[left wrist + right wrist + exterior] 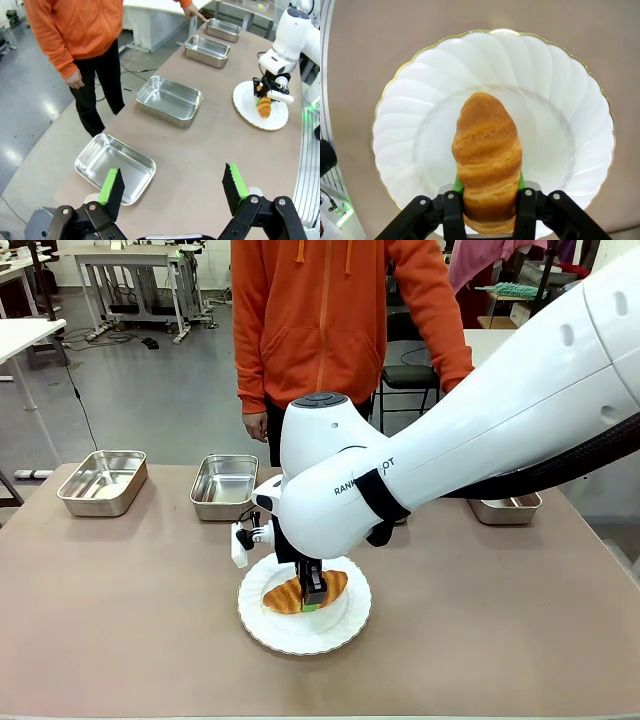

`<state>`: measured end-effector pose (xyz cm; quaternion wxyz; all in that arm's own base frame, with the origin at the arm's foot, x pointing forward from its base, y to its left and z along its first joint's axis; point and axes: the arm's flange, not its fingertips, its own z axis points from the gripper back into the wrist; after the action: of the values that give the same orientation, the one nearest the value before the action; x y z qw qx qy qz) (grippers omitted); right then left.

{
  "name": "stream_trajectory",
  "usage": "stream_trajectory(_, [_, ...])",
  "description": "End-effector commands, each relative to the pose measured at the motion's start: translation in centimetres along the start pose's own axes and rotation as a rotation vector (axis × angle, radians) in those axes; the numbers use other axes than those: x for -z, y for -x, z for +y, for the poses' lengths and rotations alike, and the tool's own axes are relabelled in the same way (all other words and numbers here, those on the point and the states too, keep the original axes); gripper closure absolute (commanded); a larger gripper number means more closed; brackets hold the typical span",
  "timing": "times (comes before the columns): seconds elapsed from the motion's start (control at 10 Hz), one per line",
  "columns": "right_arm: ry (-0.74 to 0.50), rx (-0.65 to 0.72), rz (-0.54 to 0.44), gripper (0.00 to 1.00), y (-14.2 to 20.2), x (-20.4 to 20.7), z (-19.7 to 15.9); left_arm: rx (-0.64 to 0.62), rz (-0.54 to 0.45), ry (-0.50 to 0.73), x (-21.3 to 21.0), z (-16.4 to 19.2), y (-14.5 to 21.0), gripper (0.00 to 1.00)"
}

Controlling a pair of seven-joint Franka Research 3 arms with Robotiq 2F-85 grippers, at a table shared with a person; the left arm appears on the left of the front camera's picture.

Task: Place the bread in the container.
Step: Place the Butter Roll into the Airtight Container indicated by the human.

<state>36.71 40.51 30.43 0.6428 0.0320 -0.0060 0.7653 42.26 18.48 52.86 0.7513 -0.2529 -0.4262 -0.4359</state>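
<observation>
Right gripper [313, 597] down over the plate [282, 631], fingers [453, 212] closed on the bread [488, 160] from both sides, bread low over the plate's centre. Left gripper [174, 186] hovering above the bench [210, 150], fingers wide apart, empty, near a steel tray [114, 167]. Three more trays [169, 99] lined along the far edge.

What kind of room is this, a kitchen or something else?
Probably a robotics lab or workshop, not a kitchen. A white robot arm holds a croissant over a plate on a plain table with steel trays; behind the person, bare workbenches stand on a grey floor.
</observation>
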Motion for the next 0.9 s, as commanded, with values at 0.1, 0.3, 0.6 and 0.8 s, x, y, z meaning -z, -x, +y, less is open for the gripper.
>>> stream_trajectory(0.1, [0.047, 0.158, 0.013, 0.59, -0.9, -4.5, 0.9, 0.014, -0.014, 0.007, -0.2, -0.1, 0.0, 0.0])
stream_trajectory(0.3, [0.077, 0.334, 0.001, 0.59, -0.4, -11.6, 2.0, 0.014, -0.014, 0.007, -0.2, -0.1, 0.0, 0.0])
stream_trajectory(0.6, [0.116, 0.772, -0.081, 0.59, 6.2, -21.3, 4.3, 0.014, -0.014, 0.007, -0.2, -0.1, 0.0, 0.0])
stream_trajectory(0.8, [0.127, 1.155, -0.125, 0.59, 13.9, -24.0, 4.2, 0.014, -0.014, 0.007, -0.2, -0.1, 0.0, 0.0])
